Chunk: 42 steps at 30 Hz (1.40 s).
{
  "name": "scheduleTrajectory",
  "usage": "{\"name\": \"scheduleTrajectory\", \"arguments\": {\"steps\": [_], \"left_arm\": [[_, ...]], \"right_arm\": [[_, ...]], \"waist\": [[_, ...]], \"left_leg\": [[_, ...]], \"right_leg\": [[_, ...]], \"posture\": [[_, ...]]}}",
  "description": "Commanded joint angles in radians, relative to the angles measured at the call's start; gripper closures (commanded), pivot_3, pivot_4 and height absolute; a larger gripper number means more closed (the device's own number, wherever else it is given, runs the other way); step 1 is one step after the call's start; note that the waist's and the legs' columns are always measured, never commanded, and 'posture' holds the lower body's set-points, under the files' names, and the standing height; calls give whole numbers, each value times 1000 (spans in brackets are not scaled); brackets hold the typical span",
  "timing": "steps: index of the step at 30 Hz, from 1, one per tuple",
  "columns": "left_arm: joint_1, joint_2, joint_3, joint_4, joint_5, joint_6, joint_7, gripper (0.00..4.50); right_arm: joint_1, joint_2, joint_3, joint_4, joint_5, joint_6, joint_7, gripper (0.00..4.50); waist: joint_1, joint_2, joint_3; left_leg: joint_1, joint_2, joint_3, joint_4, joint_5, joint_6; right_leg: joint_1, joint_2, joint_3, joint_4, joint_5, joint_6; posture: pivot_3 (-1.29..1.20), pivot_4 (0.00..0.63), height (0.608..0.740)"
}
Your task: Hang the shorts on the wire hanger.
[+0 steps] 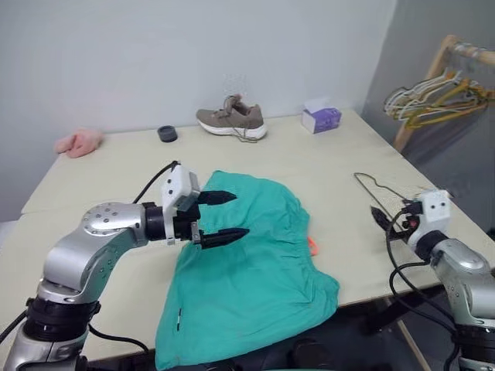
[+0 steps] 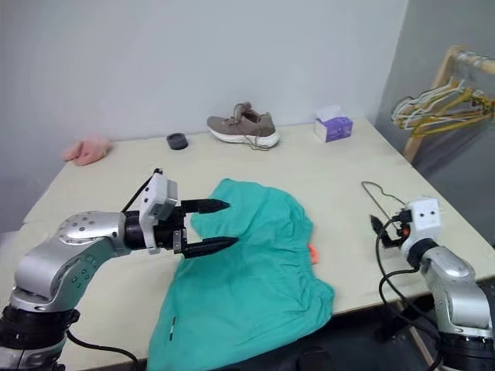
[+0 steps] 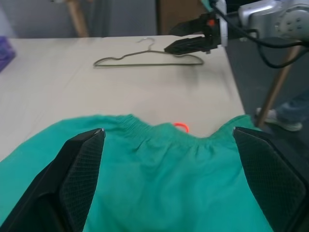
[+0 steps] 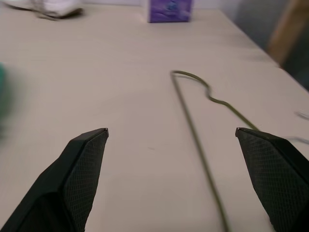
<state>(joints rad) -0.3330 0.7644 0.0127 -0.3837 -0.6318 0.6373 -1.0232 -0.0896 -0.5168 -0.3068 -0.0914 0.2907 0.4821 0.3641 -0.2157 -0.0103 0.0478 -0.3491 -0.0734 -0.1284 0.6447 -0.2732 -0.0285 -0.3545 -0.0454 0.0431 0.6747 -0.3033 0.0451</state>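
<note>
On the table (image 1: 116, 166), one shorts (image 1: 247, 278), one wire hanger (image 3: 145, 59), two end effectors (image 1: 220, 216) (image 1: 380, 219) wide open, apparently empty.

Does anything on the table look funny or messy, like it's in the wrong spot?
Yes. The shorts lie rumpled, with one end hanging over the near edge of the table. A shoe sits by itself at the far side, with no partner in sight. The wire hanger lies flat on the table, not on the rack.
</note>
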Motion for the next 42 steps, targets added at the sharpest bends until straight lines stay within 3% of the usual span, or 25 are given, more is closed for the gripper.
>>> {"name": "scheduleTrajectory", "arguments": {"steps": [1,8,22,25,29,35,42], "left_arm": [[-39,13,-6,-11,-11,-11,-40,28],[-47,22,-3,3,13,-33,-71,28],[-40,8,-5,-2,28,-60,-77,28],[-37,9,0,-7,23,-57,-75,28],[-18,21,14,-11,24,-57,-75,28],[0,23,18,-27,19,-53,-65,28],[-46,10,-16,5,33,-62,-76,28]], "right_arm": [[-48,-30,-17,64,-22,9,-16,0],[-180,-109,64,299,-72,39,56,0],[-528,-166,168,862,-160,8,197,0],[-555,-172,170,890,-147,-5,258,0],[-511,-210,152,779,-113,9,361,0],[-478,-220,73,726,-122,-43,233,0],[-522,-200,157,840,-192,-69,228,0]], "waist": [[-20,0,0],[-61,2,0],[-62,2,0],[-62,2,0],[-60,2,0],[-59,2,0],[-62,2,0]], "left_leg": [[0,0,0,0,0,0],[3,1,1,1,0,0],[2,1,1,1,0,1],[2,1,1,1,0,0],[2,1,1,1,0,1],[2,1,0,1,0,0],[2,1,1,1,0,0]], "right_leg": [[0,0,0,0,0,0],[2,2,1,1,0,1],[2,2,1,0,1,1],[2,2,1,0,1,1],[2,2,1,0,1,1],[2,1,1,0,1,1],[3,2,1,1,1,1]], "posture": [[-337,0,740],[-318,0,740],[-308,0,740],[-299,0,740],[-291,0,740],[-298,0,740],[-314,0,740]]}}
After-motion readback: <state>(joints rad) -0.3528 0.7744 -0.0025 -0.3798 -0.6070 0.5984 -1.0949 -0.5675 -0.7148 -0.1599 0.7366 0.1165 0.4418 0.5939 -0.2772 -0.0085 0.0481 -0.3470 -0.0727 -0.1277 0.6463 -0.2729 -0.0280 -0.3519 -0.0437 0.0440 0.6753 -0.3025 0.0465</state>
